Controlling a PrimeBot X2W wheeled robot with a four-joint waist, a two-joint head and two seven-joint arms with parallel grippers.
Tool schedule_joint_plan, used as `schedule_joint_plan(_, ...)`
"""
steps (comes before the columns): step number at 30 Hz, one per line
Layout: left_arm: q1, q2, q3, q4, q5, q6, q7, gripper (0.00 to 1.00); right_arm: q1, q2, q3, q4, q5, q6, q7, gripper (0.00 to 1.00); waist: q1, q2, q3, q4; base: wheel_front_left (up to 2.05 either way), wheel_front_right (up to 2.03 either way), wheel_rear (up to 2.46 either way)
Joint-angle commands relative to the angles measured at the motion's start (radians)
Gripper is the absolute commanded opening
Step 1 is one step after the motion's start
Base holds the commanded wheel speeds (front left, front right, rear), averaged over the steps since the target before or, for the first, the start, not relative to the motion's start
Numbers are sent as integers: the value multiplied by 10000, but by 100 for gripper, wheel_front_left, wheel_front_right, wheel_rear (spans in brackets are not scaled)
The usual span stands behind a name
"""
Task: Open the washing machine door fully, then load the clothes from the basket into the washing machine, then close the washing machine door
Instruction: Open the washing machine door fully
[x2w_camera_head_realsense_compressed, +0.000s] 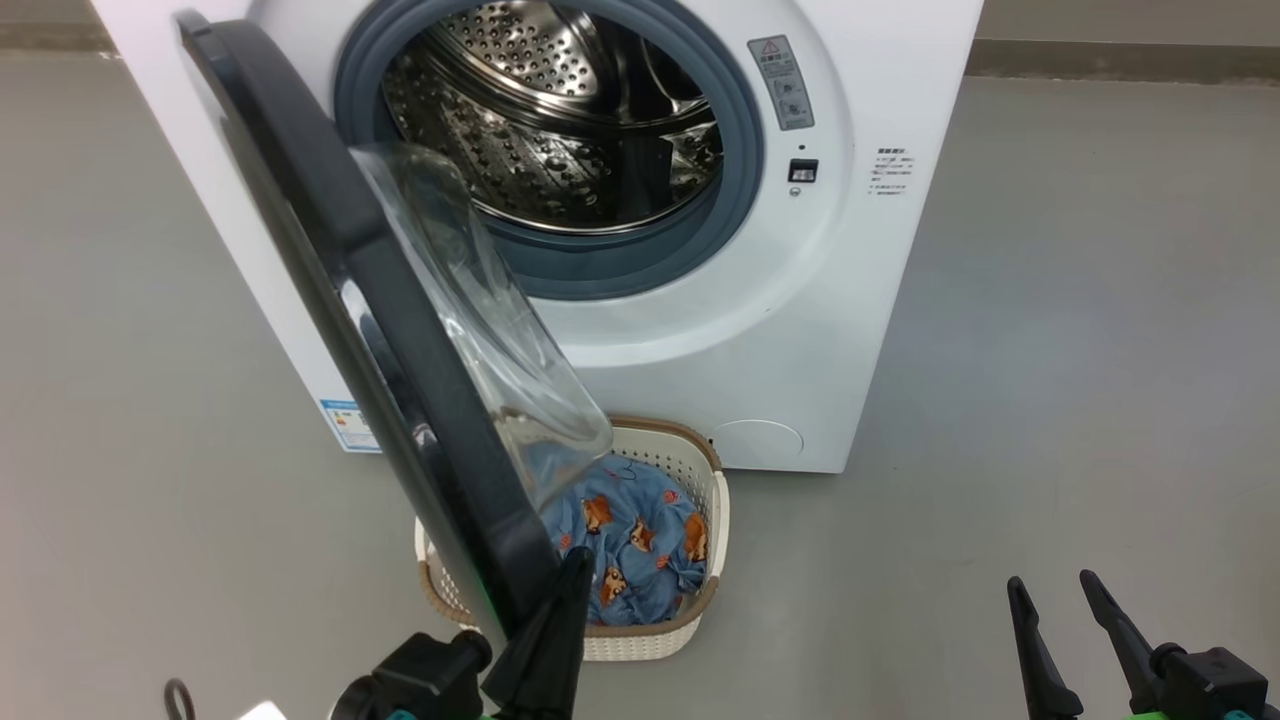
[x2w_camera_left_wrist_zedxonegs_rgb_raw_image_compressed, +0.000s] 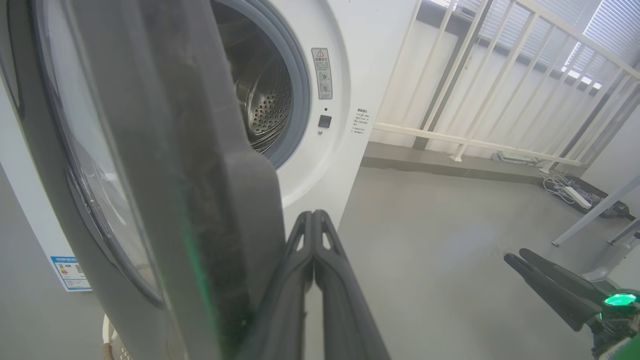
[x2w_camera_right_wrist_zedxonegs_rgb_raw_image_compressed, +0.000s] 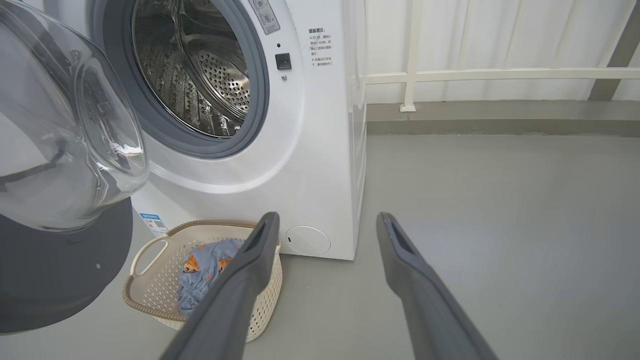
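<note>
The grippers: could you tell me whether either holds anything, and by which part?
Nothing: left gripper, jaws shut and empty, beside the door; right gripper open.

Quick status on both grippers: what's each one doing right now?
Left gripper: jaws shut, empty, tips beside the door edge.
Right gripper: jaws open, empty.

The white front-loading washing machine (x2w_camera_head_realsense_compressed: 760, 330) stands open, its perforated steel drum (x2w_camera_head_realsense_compressed: 560, 110) bare inside a grey-blue gasket (x2w_camera_head_realsense_compressed: 742, 150); the washing machine door (x2w_camera_head_realsense_compressed: 340, 260), glossy black-rimmed around a bulging clear glass bowl, hangs swung out from its left-side hinge, reaching over part of the basket (x2w_camera_head_realsense_compressed: 640, 645); that cream perforated basket, brown woven-look rim on top, sits just before the machine's base; the clothes (x2w_camera_head_realsense_compressed: 630, 540), blue fabric printed with orange-brown animals, lie crumpled inside it.
</note>
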Motion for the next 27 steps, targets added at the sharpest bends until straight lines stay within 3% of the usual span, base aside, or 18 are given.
schedule_joint_plan(1, -485, 9, 379, -222, 116, 116, -61, 0, -281, -95, 266, -208, 38, 17, -120, 100, 0, 0, 12, 56, 0, 0, 0)
schedule_joint_plan(13, -592, 8, 267, -172, 189, 331, -112, 0, -357, -24, 313, -219, 0, 17, -120, 100, 0, 0, 124, 176, 0, 0, 0)
schedule_joint_plan(20, -677, 50, 495, -109, 591, 900, -121, 0, -345, -23, 304, -217, 28, 17, -120, 100, 0, 0, 200, 162, 0, 0, 0)
schedule_joint_plan(27, -705, 54, 480, -137, 587, 991, -54, 0, -370, -30, 299, -170, 42, 17, -120, 100, 0, 0, 258, 318, 0, 0, 0)
